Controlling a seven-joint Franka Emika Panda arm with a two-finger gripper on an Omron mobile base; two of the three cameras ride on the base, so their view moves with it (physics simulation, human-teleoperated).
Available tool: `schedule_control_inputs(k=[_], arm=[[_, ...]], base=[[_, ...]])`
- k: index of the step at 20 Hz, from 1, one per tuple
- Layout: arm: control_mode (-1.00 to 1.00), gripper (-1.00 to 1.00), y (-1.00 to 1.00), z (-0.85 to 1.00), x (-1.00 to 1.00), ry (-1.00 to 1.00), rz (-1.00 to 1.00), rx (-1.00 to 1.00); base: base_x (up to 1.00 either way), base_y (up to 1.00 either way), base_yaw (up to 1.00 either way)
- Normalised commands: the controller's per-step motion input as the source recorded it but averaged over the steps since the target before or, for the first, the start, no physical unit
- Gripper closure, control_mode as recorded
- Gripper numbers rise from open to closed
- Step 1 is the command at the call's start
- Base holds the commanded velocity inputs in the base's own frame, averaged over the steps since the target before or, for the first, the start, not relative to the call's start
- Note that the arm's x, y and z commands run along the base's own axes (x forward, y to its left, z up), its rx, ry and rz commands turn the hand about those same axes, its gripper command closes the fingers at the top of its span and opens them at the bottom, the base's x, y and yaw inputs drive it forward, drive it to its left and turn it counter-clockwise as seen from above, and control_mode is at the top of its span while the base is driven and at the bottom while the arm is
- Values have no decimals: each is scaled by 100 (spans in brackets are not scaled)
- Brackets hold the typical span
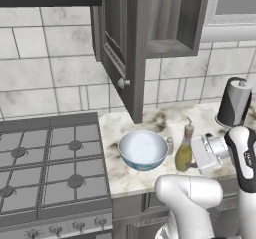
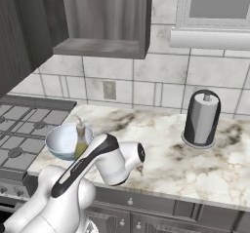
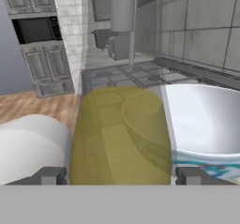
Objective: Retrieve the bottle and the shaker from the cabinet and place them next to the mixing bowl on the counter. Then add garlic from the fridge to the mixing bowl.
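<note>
Bottle (image 1: 184, 152) is just above the counter (image 1: 155, 118) beside the mixing bowl (image 1: 143, 149), between closed gripper (image 3: 120, 175) fingers, held; likely next, set it down by the bowl and let go.

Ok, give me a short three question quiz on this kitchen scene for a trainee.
1. True or false: the yellow-green glass bottle lies tipped over on the marble counter.
2. Which item stands between the white and blue mixing bowl and the bottle? A. small shaker B. paper towel holder C. garlic
3. Fill in: the gripper has its jaws ____ either side of the bottle.

Key: 1 false, it is upright. 2 A. 3 closed on.
</note>
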Motion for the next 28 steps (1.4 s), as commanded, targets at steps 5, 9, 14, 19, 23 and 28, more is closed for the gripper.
schedule_control_inputs(k=[5, 9, 14, 19, 23, 28], arm=[[-100, 100, -20, -8, 22, 0, 0, 0], [-100, 100, 0, 0, 28, 0, 0, 0], [-100, 100, 0, -5, 31, 0, 0, 0], [-100, 100, -1, -20, 12, 0, 0, 0], [-100, 100, -8, -29, 1, 0, 0, 0], [-100, 100, -5, -32, 5, 0, 0, 0]], base=[[0, 0, 0], [0, 0, 0], [0, 0, 0], [0, 0, 0], [0, 0, 0], [0, 0, 0]])
